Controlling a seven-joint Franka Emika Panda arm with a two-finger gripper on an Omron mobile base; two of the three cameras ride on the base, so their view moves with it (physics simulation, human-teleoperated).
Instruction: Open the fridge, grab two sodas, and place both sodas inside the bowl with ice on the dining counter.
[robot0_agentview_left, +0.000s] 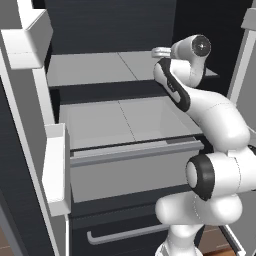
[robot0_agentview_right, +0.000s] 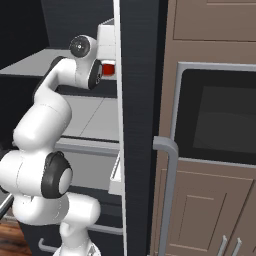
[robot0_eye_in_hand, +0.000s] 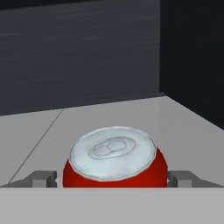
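left door shelf: the white door shelf (robot0_agentview_left: 55, 170) is hanging at the left edge of the left base view, clear of the arm.
fridge: the fridge (robot0_agentview_left: 125, 85) is standing open, pale shelves filling the middle of that view.
gripper: the gripper (robot0_eye_in_hand: 113, 178) is straddling the red soda can (robot0_eye_in_hand: 114, 158), one fingertip (robot0_eye_in_hand: 41, 177) on each side at the bottom of the hand view; whether it is clenching is something I cannot tell.
can position: sitting on the shelf near the right wall, lower centre of the hand view.
can axis: standing upright, long axis vertical, silver top facing the camera.
risk: probably the can is slipping or tipping if the fingers are closing off-centre, or knocking the right wall during withdrawal.
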